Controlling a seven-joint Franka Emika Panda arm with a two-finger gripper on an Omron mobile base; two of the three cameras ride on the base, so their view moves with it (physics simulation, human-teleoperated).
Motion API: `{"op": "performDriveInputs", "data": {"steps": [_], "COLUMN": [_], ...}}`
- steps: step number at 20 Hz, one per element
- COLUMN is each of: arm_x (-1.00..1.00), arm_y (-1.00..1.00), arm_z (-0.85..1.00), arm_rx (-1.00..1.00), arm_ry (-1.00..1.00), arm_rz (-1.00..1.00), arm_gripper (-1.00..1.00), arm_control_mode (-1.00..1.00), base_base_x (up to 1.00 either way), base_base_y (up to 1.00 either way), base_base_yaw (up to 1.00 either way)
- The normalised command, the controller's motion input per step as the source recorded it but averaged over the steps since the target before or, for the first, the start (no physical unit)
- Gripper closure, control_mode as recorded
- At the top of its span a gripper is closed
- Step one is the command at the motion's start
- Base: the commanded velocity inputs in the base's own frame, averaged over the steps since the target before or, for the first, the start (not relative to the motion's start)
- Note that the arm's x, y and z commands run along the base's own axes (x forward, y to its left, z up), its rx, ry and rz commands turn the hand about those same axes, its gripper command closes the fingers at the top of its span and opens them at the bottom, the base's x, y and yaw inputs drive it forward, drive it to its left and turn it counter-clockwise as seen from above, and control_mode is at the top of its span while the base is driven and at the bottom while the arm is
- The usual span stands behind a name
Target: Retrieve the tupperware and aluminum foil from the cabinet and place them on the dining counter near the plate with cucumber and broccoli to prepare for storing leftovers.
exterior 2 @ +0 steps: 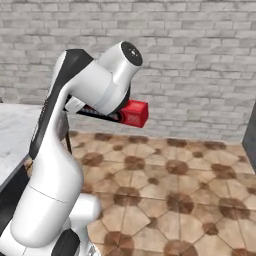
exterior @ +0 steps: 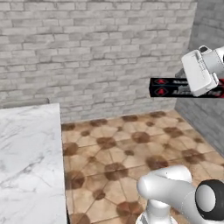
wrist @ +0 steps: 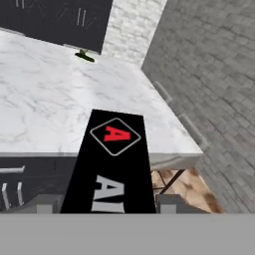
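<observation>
I have the long narrow black cardboard aluminum foil carton (wrist: 113, 164) clamped across its width in my jaws, carried in the air near the white marble tabletop (wrist: 60, 99). It looks light and stiff but crushable, and long, so a mid-length grip should stop it swinging.

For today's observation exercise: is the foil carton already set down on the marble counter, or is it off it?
Off it. The aluminum foil is clamped in the pincer, carried level above the tiled floor, short of the dining counter.
</observation>
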Motion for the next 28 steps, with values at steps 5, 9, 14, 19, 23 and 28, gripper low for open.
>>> {"op": "performDriveInputs", "data": {"steps": [5, 9, 14, 19, 23, 28], "arm_x": [0.0, 0.0, 0.0, 0.0, 0.0, 0.0], "arm_y": [0.0, 0.0, 0.0, 0.0, 0.0, 0.0], "arm_z": [0.0, 0.0, 0.0, 0.0, 0.0, 0.0], "arm_rx": [0.0, 0.0, 0.0, 0.0, 0.0, 0.0], "arm_ry": [0.0, 0.0, 0.0, 0.0, 0.0, 0.0], "arm_rz": [0.0, 0.0, 0.0, 0.0, 0.0, 0.0], "arm_gripper": [1.0, 1.0, 1.0, 1.0, 1.0, 1.0], "arm_control_mode": [1.0, 1.0, 1.0, 1.0, 1.0, 1.0], "base_base_x": [1.0, 1.0, 1.0, 1.0, 1.0, 1.0], "base_base_y": [0.11, 0.0, -0.01, -0.27, -0.44, -0.48], "base_base_yaw": [0.06, 0.32, 0.43, 0.46, 0.46, 0.5]}}
